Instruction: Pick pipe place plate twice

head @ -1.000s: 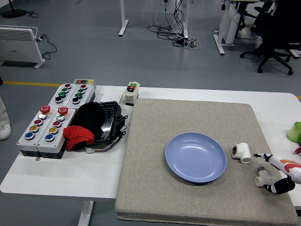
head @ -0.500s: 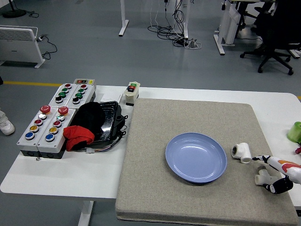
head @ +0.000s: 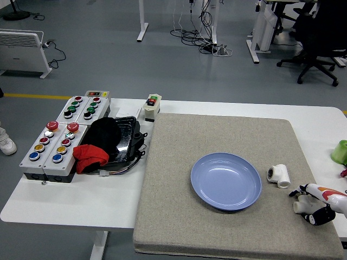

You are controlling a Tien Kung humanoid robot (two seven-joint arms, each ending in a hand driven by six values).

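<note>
A blue plate point(head: 226, 181) lies empty in the middle of the grey mat point(head: 217, 135). One white pipe fitting point(head: 278, 175) lies on the mat just right of the plate. A second white pipe fitting point(head: 301, 205) lies nearer the mat's right front edge. My right hand point(head: 307, 205) comes in from the right edge and its fingers curl around this second fitting, index finger over its top and black thumb at its near side. The fitting still rests on the mat. My left arm is out of view.
Button boxes point(head: 57, 141) and a black tray with black and red cloth point(head: 105, 142) stand on the table's left. A small switch box point(head: 152, 107) sits at the mat's far left corner. A green object point(head: 340, 151) is at the right edge.
My right hand's index finger has come down and curled in toward the thumb, closing around the near pipe fitting. The fitting shifted slightly. The other fitting and the plate have not moved.
</note>
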